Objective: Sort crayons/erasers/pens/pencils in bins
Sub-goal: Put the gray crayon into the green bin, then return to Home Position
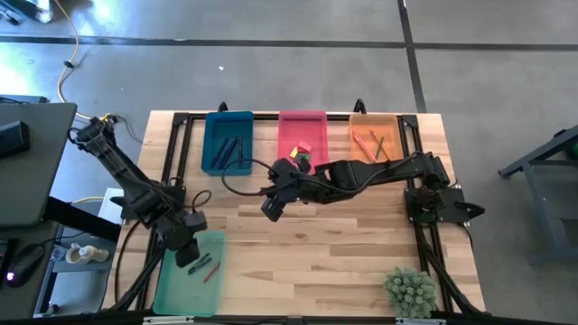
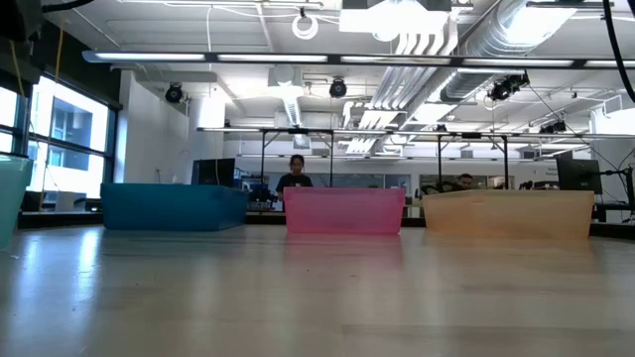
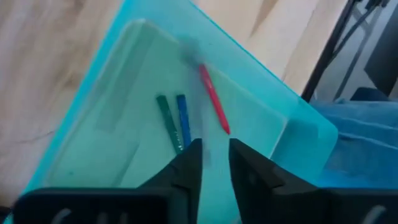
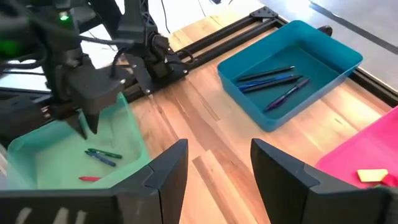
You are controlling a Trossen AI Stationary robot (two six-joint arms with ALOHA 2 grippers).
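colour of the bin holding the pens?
Blue: the bin with the pens shows best in the right wrist view.

Open-plan lab/office: exposed ceiling ducts point(image 2: 516, 30), strip lights, desk monitors point(image 2: 578, 175), concrete floor point(image 1: 298, 63).

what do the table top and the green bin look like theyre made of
Table top: apparently wood, pale butcher-block planks with visible grain and a slight sheen. Green bin: probably thin translucent plastic, smooth and glossy; the table shows faintly through its wall.
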